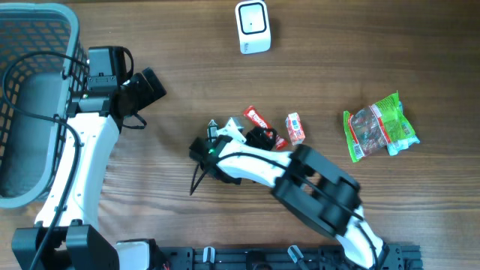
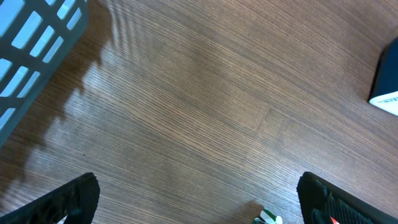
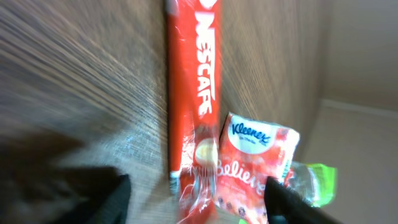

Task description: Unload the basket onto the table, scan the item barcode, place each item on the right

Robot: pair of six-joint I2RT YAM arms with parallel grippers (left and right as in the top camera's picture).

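Near the middle of the surface (image 1: 187,60), the red Nescafé stick (image 1: 257,118) lies flat, a Kleenex pack (image 1: 295,127) just beside it at 3 o'clock and the white scanner (image 1: 253,27) well apart at 12 o'clock. Right claw (image 1: 264,138) is spread, its fingers (image 3: 115,199) standing either side of the stick's end without pinching it. Left claw (image 1: 152,84) is spread wide over bare wood at 10 o'clock, beside the basket (image 1: 37,34)

mock shop counter (basket (image 1: 73,46), scanner (image 1: 253,27))
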